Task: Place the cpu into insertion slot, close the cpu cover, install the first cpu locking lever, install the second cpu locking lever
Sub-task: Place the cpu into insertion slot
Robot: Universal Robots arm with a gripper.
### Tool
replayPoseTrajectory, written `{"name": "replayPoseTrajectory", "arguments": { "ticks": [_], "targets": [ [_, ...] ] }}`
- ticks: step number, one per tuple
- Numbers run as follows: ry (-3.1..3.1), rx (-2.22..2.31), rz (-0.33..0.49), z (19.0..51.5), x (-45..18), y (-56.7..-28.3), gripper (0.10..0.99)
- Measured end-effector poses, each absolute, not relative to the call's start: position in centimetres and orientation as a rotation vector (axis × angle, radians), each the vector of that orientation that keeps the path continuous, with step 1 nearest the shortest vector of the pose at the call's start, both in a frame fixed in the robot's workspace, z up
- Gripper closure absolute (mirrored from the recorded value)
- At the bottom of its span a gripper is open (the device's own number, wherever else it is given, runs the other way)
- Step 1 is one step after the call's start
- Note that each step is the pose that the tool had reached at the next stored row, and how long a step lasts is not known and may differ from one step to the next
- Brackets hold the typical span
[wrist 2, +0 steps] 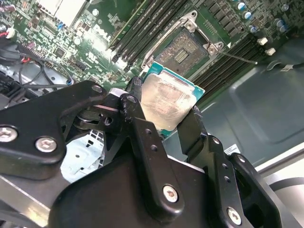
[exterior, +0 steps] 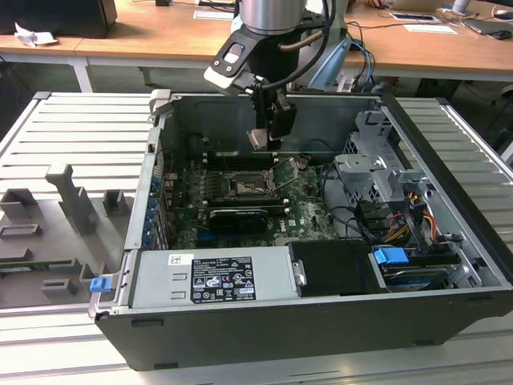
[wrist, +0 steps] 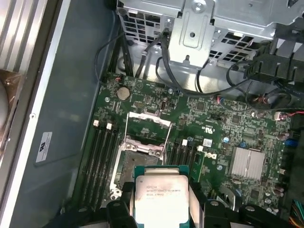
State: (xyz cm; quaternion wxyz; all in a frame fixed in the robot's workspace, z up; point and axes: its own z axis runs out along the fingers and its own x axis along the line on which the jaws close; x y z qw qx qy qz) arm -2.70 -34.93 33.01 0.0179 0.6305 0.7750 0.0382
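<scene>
Above open insertion slot (exterior: pixel 243 187) (exterior view: slot at 7 o'clock from gripper (exterior: pixel 268 138)), jaws pinch cpu (wrist: pixel 161 197) edges, keeping it level; cpu cover (wrist: pixel 150 118) raised.

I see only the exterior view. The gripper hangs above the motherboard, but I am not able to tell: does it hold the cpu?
Observer: Yes. In both wrist views the cpu sits clamped between the gripper's two fingers, metal face showing.
Operator: Is the insertion slot free?
Observer: In the first wrist view the insertion slot is empty, its contact field bare.
Operator: And the cpu cover?
Observer: In that view the cpu cover is swung open, off the slot.
</scene>
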Motion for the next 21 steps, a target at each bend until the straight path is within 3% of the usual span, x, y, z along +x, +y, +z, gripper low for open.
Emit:
{"name": "replayPoseTrajectory", "arguments": {
  "ticks": [21],
  "targets": [
    [2.267, 2.112, 0.114, 30.8, -2.7, -34.9, 0.545]
  ]
}}
